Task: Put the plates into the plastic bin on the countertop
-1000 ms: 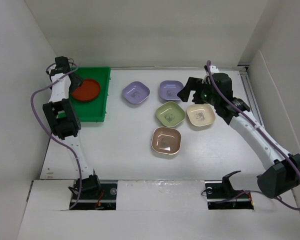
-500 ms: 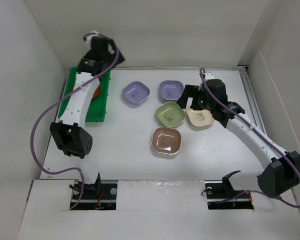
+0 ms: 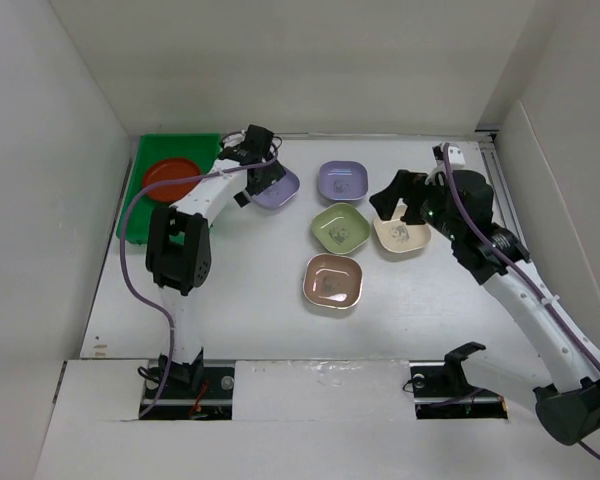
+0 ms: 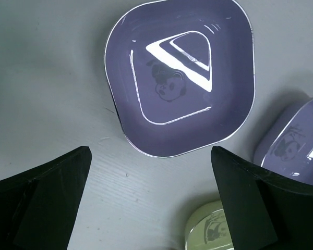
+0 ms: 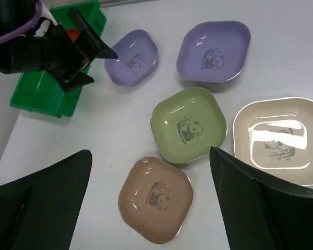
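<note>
Though both wide, left hand [image 4: 151, 154] over lavender plate [image 4: 180, 78], right hand [image 5: 149, 153] near edge of cream plate [image 5: 279, 140].

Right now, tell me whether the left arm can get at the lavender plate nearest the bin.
Probably yes: the open left pincer hangs just above that lavender plate, with nothing between them.

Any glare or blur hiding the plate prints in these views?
Left wrist: a bright triangular glare sits on the lavender plate, print readable. Right wrist: a white glare patch lies on the cream plate, across its print. Top external: even light, no blur, prints too small to read.
</note>
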{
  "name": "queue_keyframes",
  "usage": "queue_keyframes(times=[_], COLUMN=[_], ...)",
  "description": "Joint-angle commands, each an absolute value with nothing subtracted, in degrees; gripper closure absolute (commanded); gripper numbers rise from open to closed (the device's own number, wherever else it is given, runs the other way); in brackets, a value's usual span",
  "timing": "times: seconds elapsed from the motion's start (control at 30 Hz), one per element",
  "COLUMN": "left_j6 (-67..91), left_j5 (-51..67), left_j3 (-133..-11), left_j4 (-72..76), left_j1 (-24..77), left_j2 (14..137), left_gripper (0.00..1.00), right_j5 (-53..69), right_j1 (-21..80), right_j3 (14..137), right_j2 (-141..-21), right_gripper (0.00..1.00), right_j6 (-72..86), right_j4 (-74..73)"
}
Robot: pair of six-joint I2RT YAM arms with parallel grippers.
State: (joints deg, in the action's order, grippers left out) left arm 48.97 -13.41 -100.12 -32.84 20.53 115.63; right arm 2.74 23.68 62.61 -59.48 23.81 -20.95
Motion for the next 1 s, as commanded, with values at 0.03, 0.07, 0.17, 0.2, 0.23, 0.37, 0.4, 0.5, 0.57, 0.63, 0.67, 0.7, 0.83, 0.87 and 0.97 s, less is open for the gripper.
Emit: queue_keyframes(times=[0.03,0.07,0.17,0.2,0.23,0.37,0.4,0.5,0.57,0.63,0.67,0.7,0.83,0.87,0.97], left_j6=[54.8,54.8,56.3,56.3,56.9,57.4,57.9,57.9,57.9,57.9,57.0,55.5,51.3,51.3,51.3], left_j5=[-15.9,-15.9,-16.5,-16.5,-16.5,-16.5,-16.5,-16.5,-17.7,-20.0,-20.6,-21.3,-25.0,-25.0,-20.5], left_j3=[-99.6,-99.6,-100.2,-100.7,-100.7,-101.3,-100.7,-100.7,-102.7,-105.2,-108.1,-110.3,-124.8,-127.5,-131.0], left_j4=[-32.0,-32.0,-32.0,-32.0,-32.0,-32.0,-32.0,-32.0,-33.2,-34.0,-34.5,-35.9,-42.6,-44.5,-47.5], left_j1=[20.8,20.8,20.8,20.8,20.8,20.2,20.2,19.1,18.6,18.5,18.5,18.5,17.2,16.2,9.2], left_j2=[117.0,117.8,121.0,121.8,123.0,125.4,125.4,126.5,125.9,124.9,124.2,123.0,121.8,122.3,120.9], left_gripper=[0.0,0.02,0.1,0.22,0.27,0.42,0.48,0.84,1.0,1.0,1.0,1.0,1.0,1.0,1.0], right_j5=[4.6,4.6,5.7,6.2,6.2,6.2,6.2,6.8,6.8,6.8,6.8,6.8,7.3,7.3,8.6], right_j1=[23.6,23.6,23.0,23.0,23.0,22.5,21.9,21.4,20.7,20.7,20.2,20.2,20.2,20.2,20.2], right_j3=[60.3,60.3,59.8,59.8,59.8,59.8,59.8,59.8,59.8,59.8,59.8,59.8,59.8,59.8,59.2], right_j2=[-57.8,-57.3,-56.7,-56.7,-56.2,-54.2,-54.2,-53.1,-53.1,-53.1,-53.1,-53.1,-53.1,-53.1,-53.1], right_gripper=[0.0,0.0,0.0,0.0,0.0,0.0,0.0,0.0,0.0,0.0,0.0,0.0,0.0,0.0,0.0], right_j6=[23.6,23.6,23.6,23.6,23.6,23.1,23.1,23.1,22.6,22.6,22.6,22.6,22.6,22.6,22.6], right_j4=[-20.6,-20.6,-20.6,-21.1,-21.1,-22.3,-22.3,-22.9,-23.4,-23.4,-23.4,-23.9,-23.9,-23.9,-23.4])
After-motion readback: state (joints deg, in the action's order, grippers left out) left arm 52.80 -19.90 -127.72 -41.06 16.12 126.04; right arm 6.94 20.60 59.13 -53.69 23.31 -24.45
